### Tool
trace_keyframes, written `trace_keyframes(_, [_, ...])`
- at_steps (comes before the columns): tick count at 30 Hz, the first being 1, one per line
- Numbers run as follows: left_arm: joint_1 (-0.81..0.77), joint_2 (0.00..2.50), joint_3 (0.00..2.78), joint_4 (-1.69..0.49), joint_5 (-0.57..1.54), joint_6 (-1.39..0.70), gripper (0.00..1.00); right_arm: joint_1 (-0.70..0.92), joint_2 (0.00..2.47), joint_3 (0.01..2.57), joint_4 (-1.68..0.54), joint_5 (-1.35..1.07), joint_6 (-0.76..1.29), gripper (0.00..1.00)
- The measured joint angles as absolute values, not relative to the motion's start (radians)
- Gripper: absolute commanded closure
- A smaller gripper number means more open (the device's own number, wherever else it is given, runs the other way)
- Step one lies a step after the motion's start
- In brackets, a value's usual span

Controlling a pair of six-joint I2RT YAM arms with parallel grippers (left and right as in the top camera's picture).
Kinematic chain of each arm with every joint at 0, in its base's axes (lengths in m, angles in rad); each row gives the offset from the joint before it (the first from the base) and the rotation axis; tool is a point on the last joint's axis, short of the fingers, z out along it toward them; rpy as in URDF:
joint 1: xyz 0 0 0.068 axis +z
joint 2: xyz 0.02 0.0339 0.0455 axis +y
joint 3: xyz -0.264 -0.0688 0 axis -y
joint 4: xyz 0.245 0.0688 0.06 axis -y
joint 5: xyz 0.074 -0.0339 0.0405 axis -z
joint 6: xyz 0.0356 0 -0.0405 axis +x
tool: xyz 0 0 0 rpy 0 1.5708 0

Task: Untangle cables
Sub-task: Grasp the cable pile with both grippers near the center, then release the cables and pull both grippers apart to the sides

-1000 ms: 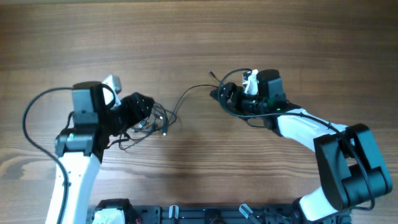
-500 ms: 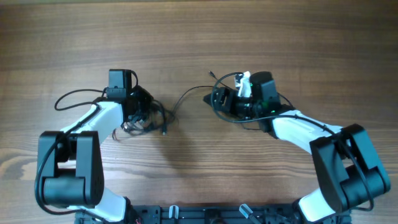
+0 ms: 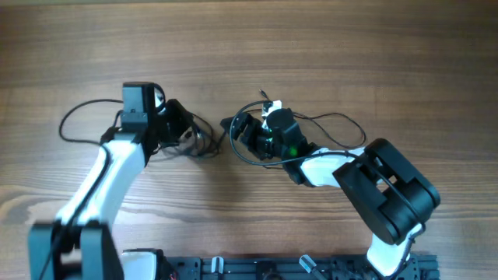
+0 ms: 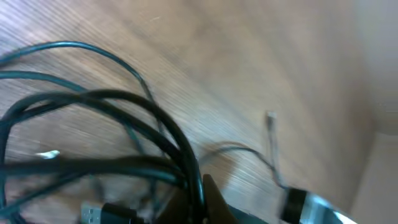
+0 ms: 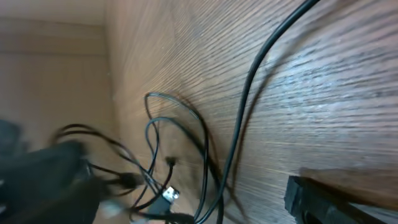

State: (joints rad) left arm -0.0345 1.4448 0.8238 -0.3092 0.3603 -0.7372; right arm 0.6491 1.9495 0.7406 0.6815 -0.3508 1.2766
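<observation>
Overhead, the cables (image 3: 201, 141) lie as a small knotted clump of very thin black wire on the wood-grain surface (image 3: 327, 47), with loose loops spilling toward the right. The left claw (image 3: 177, 124) is just left of the clump and touches its edge; its black fingers merge with the wires, so I cannot tell whether they are spread or pinching. The right claw (image 3: 236, 131) sits just right of the clump, pointing at it; whether its fingers are apart or together I cannot tell either. One fine wire end (image 3: 264, 95) pokes up beyond the right claw, farther from the clump.

From the left wrist, the cables (image 4: 124, 102) fill the left half of the frame as glossy, round black arcs crossing one another, blurred by closeness. A flat metal plug (image 4: 93, 213) shows at the bottom edge under the arcs. A dark pointed finger (image 4: 208, 199) rises beside the clump's right side, with wires passing against it. A thin strand with a tiny tip (image 4: 270, 115) lies apart to the right on the surface (image 4: 249, 50).

From the right wrist, the cables (image 5: 180, 124) form narrow loops on streaked grain, with a small bright plug (image 5: 169, 195) at their lower end. A long black strand (image 5: 249, 93) curves from the top edge down toward the clump. A matte black finger (image 5: 317, 196) sits at the lower right, well apart from the loops.
</observation>
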Motion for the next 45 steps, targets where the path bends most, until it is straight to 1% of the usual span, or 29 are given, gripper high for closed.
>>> trace_keyframes(2, [-0.035, 1.324, 0.823, -0.387, 0.369, -0.735, 0.96, 0.669, 1.966, 0.741, 0.711, -0.344, 1.314, 0.12])
trace_keyframes(4, [-0.035, 1.255, 0.823, -0.416, 0.374, -0.734, 0.96, 0.693, 1.976, 0.741, 0.732, -0.336, 1.332, 0.13])
trace_keyframes(6, [-0.035, 1.168, 0.823, -0.417, 0.395, -0.734, 0.96, 0.719, 1.976, 0.741, 0.732, -0.324, 1.346, 0.13])
trace_keyframes(12, [-0.035, 0.899, 0.823, -0.412, 0.418, -0.734, 0.96, 0.722, 1.977, 0.741, 0.733, -0.286, 1.427, 0.15])
trace_keyframes(16, [-0.035, 0.797, 0.822, -0.412, 0.418, -0.735, 0.96, 0.722, 1.981, 0.74, 0.763, -0.225, 1.51, 0.15])
trace_keyframes(20, [-0.035, 0.78, 0.822, -0.404, 0.439, -0.734, 0.96, 0.721, 1.986, 0.745, 0.814, -0.185, 1.533, 0.15])
trace_keyframes(22, [-0.035, 0.78, 0.822, -0.389, 0.47, -0.734, 0.96, 0.722, 1.989, 0.78, 0.814, -0.191, 1.541, 0.2])
trace_keyframes(23, [-0.035, 0.78, 0.822, -0.384, 0.484, -0.735, 0.96, 0.722, 1.989, 0.795, 0.813, -0.195, 1.541, 0.27])
trace_keyframes(24, [-0.035, 0.78, 0.822, -0.374, 0.501, -0.734, 0.96, 0.725, 1.989, 0.818, 0.809, -0.201, 1.544, 0.42])
trace_keyframes(26, [-0.035, 0.78, 0.822, -0.359, 0.528, -0.735, 0.96, 0.731, 1.989, 0.847, 0.809, -0.203, 1.547, 0.77])
trace_keyframes(27, [-0.035, 0.78, 0.822, -0.358, 0.543, -0.735, 0.96, 0.734, 1.989, 0.853, 0.809, -0.202, 1.545, 0.87])
trace_keyframes(28, [-0.035, 0.78, 0.822, -0.358, 0.555, -0.735, 0.96, 0.734, 1.989, 0.853, 0.809, -0.203, 1.547, 0.94])
trace_keyframes(30, [-0.035, 0.78, 0.822, -0.339, 0.579, -0.735, 0.96, 0.733, 1.989, 0.853, 0.808, -0.205, 1.516, 0.96])
trace_keyframes(32, [-0.035, 0.78, 0.822, -0.291, 0.617, -0.735, 0.96, 0.723, 1.989, 0.853, 0.808, -0.21, 1.422, 0.96])
trace_keyframes(34, [-0.033, 0.78, 0.822, -0.279, 0.633, -0.734, 0.96, 0.66, 1.989, 0.857, 0.761, -0.242, 1.28, 0.96])
trace_keyframes(35, [-0.027, 0.78, 0.822, -0.28, 0.638, -0.734, 0.96, 0.614, 1.986, 0.866, 0.67, -0.269, 1.243, 0.96])
trace_keyframes(37, [0.024, 0.782, 0.817, -0.295, 0.643, -0.734, 0.96, 0.462, 1.966, 0.881, 0.459, -0.334, 1.165, 0.96])
trace_keyframes(39, [0.096, 0.788, 0.808, -0.302, 0.64, -0.734, 0.96, 0.309, 1.866, 0.876, 0.212, -0.358, 1.037, 0.96])
trace_keyframes(40, [0.13, 0.785, 0.809, -0.308, 0.634, -0.735, 0.96, 0.255, 1.832, 0.878, 0.132, -0.36, 0.99, 0.96])
trace_keyframes(41, [0.179, 0.779, 0.809, -0.332, 0.621, -0.733, 0.96, 0.167, 1.751, 0.871, 0.009, -0.349, 0.896, 0.96])
trace_keyframes(42, [0.205, 0.78, 0.809, -0.354, 0.607, -0.722, 0.96, 0.108, 1.671, 0.869, -0.065, -0.342, 0.836, 0.96])
trace_keyframes(45, [0.246, 0.79, 0.81, -0.434, 0.549, -0.693, 0.96, 0.025, 1.497, 0.87, -0.147, -0.344, 0.719, 0.96])
